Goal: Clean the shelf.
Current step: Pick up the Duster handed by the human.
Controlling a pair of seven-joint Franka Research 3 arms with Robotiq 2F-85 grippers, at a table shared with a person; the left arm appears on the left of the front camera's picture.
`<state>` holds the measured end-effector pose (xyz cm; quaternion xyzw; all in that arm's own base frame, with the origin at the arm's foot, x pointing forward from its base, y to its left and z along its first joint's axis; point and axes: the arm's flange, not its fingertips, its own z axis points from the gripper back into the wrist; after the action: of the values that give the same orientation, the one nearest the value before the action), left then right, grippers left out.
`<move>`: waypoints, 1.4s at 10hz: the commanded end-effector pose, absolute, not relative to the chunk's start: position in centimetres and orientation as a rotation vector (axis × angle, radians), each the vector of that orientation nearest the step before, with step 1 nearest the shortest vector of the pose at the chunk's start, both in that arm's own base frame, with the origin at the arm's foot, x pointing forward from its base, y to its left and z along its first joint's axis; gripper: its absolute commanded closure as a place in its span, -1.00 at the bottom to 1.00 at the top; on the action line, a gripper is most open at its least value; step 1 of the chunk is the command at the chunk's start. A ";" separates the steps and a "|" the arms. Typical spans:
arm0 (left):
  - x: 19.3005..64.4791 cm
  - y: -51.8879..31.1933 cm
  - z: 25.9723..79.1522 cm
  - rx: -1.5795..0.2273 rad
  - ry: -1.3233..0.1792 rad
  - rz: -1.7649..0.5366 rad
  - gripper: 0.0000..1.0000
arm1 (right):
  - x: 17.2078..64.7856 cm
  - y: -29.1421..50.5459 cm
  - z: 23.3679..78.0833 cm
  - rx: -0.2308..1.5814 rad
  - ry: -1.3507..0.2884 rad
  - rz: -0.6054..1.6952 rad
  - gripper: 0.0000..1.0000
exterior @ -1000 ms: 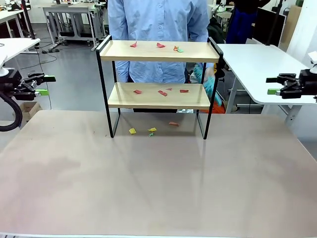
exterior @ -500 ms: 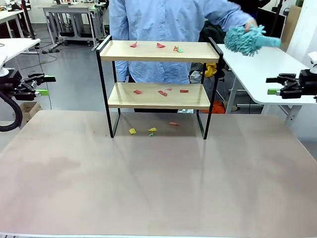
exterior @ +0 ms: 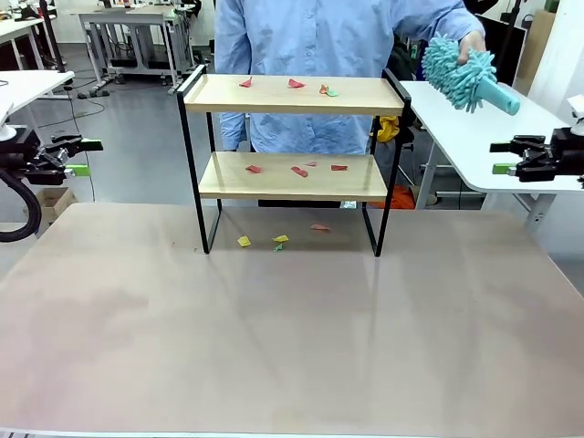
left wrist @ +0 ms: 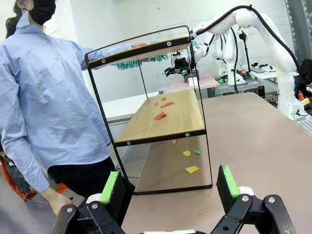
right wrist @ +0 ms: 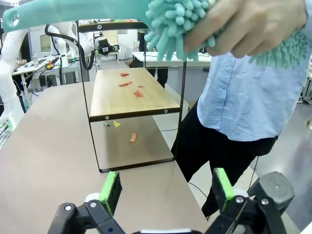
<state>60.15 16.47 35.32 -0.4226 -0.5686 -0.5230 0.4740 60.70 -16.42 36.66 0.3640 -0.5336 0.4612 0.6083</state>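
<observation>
Jaws: both spread wide, holding nothing; left gripper [exterior: 84,156] at 9 o'clock of the table [exterior: 292,347], right gripper [exterior: 500,157] at 3 o'clock
Shelf: one shelf [exterior: 292,95], two pale wooden boards in a thin black metal frame, standing at 12 o'clock on the table
Scraps: four top-board scraps [exterior: 296,84], four lower-board scraps [exterior: 299,171], four table scraps [exterior: 244,241] beneath; small, flat; red, orange, yellow, green
Duster: one teal duster [exterior: 456,68], shaggy head, smooth tapered handle, in the person's hand [exterior: 472,44] at 2 o'clock of the shelf
</observation>
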 end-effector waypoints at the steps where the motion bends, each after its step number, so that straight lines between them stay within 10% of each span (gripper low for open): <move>1: 60.0 16.4 35.4 -1.027 -1.393 -1.295 -1.00 | 60.8 -16.3 36.8 0.836 -1.229 1.068 -1.00; 8: 60.0 16.4 35.4 -1.027 -1.393 -1.295 -1.00 | 60.2 -17.0 38.1 0.798 -1.208 1.065 -1.00; 14: 60.0 16.4 35.4 -1.027 -1.393 -1.295 -1.00 | 55.6 -17.0 56.9 0.350 -0.956 0.829 -1.00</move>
<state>60.17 16.48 35.31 -0.4224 -0.5684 -0.5232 0.4740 56.79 -20.23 55.82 0.1818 -0.4848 0.4056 0.7533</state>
